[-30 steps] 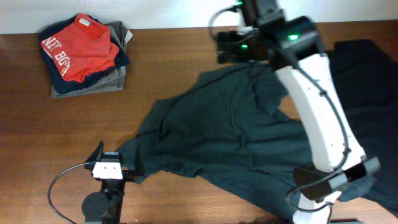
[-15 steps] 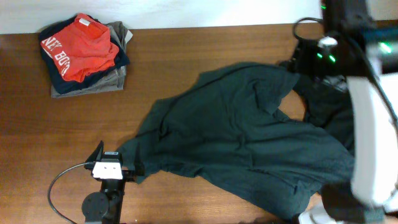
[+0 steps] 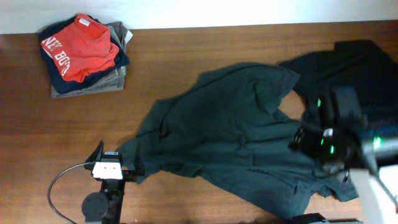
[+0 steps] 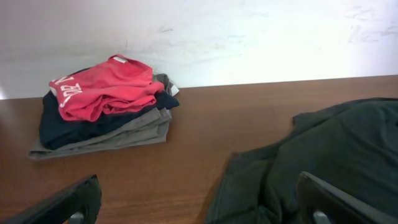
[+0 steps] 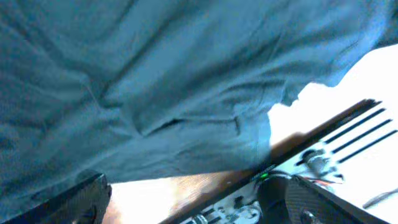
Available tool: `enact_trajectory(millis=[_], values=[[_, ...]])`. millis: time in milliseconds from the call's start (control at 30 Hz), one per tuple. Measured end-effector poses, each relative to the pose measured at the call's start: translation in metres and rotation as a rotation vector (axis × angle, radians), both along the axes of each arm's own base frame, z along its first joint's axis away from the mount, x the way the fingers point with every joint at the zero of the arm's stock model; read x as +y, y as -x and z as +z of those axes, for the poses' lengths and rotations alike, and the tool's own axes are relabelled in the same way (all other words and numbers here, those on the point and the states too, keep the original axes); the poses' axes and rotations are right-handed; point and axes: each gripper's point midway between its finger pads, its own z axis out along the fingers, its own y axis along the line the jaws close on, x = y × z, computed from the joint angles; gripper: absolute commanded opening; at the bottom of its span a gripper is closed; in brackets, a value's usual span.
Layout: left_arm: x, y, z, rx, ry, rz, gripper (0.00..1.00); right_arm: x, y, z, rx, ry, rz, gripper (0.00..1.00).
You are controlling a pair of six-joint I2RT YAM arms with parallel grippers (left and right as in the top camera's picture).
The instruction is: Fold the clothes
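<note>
Tabletop (image 3: 186, 56) lies bare between folded stack (image 3: 84, 56) and shirt's (image 3: 230, 130) seemingly rumpled edge.

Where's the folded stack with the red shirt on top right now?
Overhead view: the folded stack sits at the far left corner of the table, by the wall, apart from the dark T-shirt spread across the middle.

The left arm (image 3: 101, 200), at the table's (image 3: 186, 68) near edge, is black, with a white block (image 3: 107, 167) on its wrist and a thin black cable (image 3: 52, 186) looping beside it. The right arm (image 3: 333, 137), further along that edge, appears blurred: black with green lights (image 3: 322, 142) and a white casing (image 3: 380, 196). The left arm's fingers (image 4: 78, 202) are matte black.
</note>
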Motion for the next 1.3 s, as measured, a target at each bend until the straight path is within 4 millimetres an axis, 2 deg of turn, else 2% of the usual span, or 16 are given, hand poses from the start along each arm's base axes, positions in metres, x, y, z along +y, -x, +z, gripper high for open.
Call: enact_trajectory(millis=[33,100,167,300,467,767,933,1033,1300], values=[[0.000,0.000,0.000,-0.001,0.000,0.000,0.99,0.003,0.012,-0.013,0.005,-0.026,-0.003,0.95],[0.000,0.000,0.000,-0.002,0.000,0.000,0.99,0.007,0.017,-0.029,-0.017,-0.056,-0.006,0.95],[0.000,0.000,0.000,0.000,0.000,0.000,0.99,0.011,0.032,-0.057,0.035,-0.085,-0.009,0.95],[0.000,0.000,0.000,0.000,0.000,0.000,0.99,0.023,0.042,-0.108,0.134,-0.151,-0.004,0.95],[0.000,0.000,0.000,0.000,0.000,0.000,0.99,0.035,0.055,-0.155,0.244,-0.213,-0.007,0.95],[0.000,0.000,0.000,0.000,0.000,0.000,0.99,0.038,0.059,-0.188,0.284,-0.229,-0.006,0.91],[0.000,0.000,0.000,0.000,0.000,0.000,0.99,0.038,0.061,-0.201,0.289,-0.233,-0.004,0.82],[0.000,0.000,0.000,0.000,0.000,0.000,0.99,0.039,0.061,-0.206,0.283,-0.236,-0.005,0.78],[0.000,0.000,0.000,0.000,0.000,0.000,0.99,0.036,0.057,-0.208,0.262,-0.222,-0.004,0.78]])
